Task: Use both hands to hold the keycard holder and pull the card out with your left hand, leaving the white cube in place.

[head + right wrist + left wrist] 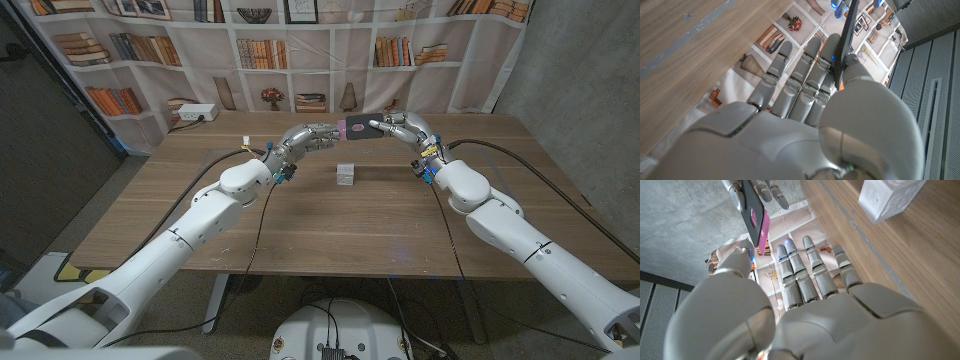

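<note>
1. Two white robot arms reach from the near corners of a wooden bench [200, 240] and meet in the air above its far middle, in front of a bookshelf backdrop [300, 50].

2. The right hand [400, 128] holds the dark keycard holder [366, 130] raised clear of the bench, thumb on one face and the other fingers [805, 80] laid along the opposite one. The right wrist view shows the holder edge-on as a thin dark strip [847, 35] pinched there.

3. A pink card [345, 128] sticks out of the holder's left end, toward the left hand [308, 136].

4. The left hand's fingers [800, 270] stretch out straight with the thumb set apart. Its tips come right up to the card's end, yet whether they have hold of it cannot be told: in the left wrist view the card [762, 227] hangs just beyond the fingertips with nothing closed around it.

5. The white cube [346, 175] sits on the bench below and a little nearer than the joined hands, well apart from both; it shows too in the left wrist view [887, 197].

6. A white power strip [199, 114] lies at the bench's far left corner.
</note>
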Tool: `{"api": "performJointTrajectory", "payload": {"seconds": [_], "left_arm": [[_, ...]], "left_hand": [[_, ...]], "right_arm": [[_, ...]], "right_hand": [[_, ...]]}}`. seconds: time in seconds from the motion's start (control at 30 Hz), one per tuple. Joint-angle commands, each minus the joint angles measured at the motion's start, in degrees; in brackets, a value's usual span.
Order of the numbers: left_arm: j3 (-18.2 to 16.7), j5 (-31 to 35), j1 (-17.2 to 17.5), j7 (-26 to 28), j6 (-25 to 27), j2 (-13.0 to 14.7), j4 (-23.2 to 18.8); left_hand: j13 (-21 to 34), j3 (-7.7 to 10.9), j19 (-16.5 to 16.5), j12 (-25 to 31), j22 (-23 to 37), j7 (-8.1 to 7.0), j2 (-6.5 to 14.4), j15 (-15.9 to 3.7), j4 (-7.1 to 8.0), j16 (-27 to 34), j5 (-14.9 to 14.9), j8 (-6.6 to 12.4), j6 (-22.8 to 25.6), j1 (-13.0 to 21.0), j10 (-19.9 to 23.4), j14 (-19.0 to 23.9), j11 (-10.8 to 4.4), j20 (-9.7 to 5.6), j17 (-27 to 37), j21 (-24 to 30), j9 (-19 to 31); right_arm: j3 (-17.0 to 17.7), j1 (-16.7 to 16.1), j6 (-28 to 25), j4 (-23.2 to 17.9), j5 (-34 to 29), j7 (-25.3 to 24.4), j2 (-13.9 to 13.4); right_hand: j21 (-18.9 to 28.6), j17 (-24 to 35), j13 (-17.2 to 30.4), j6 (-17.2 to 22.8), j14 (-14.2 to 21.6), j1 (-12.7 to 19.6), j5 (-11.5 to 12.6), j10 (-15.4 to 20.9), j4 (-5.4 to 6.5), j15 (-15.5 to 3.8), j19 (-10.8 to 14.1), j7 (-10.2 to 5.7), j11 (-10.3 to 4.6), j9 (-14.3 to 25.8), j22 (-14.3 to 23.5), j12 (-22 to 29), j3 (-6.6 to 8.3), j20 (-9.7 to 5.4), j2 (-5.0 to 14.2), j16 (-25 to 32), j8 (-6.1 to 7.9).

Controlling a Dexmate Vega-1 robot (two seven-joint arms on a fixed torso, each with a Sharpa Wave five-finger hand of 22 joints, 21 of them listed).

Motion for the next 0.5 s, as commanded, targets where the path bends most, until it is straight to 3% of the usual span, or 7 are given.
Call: {"api": "performJointTrajectory", "payload": {"seconds": [0.03,0.5], "left_arm": [[-0.3,-2.8,-0.2,1.3,1.3,-1.3,0.6],[0.7,-1.8,-1.9,1.0,2.0,-1.0,0.6]], "left_hand": [[0.2,0.40,0.9,0.4,0.3,0.10,0.5,-2.61,-0.05,0.2,-0.2,0.65,0.8,0.1,1.0,0.9,0.01,0.00,0.0,0.4,0.1],[0.3,0.75,1.2,0.4,0.3,0.34,1.2,-1.99,0.13,-0.1,-0.4,1.22,2.5,0.6,2.4,1.9,-0.01,0.17,0.0,0.2,0.1]], "right_arm": [[0.0,-0.3,-0.2,-0.1,0.0,-0.2,-0.1],[0.0,-0.3,-0.2,-0.5,-0.3,-0.1,-0.3]], "right_hand": [[0.0,0.1,0.2,0.5,0.3,0.1,0.1,0.3,-0.12,-0.65,0.3,-0.13,-0.20,0.2,0.1,0.4,0.28,0.20,0.47,0.1,0.27],[0.0,0.3,0.3,0.5,0.9,0.1,0.1,0.4,-0.19,-0.74,0.3,-0.06,-0.09,0.2,0.1,0.4,0.29,0.21,0.51,0.4,0.31]]}}
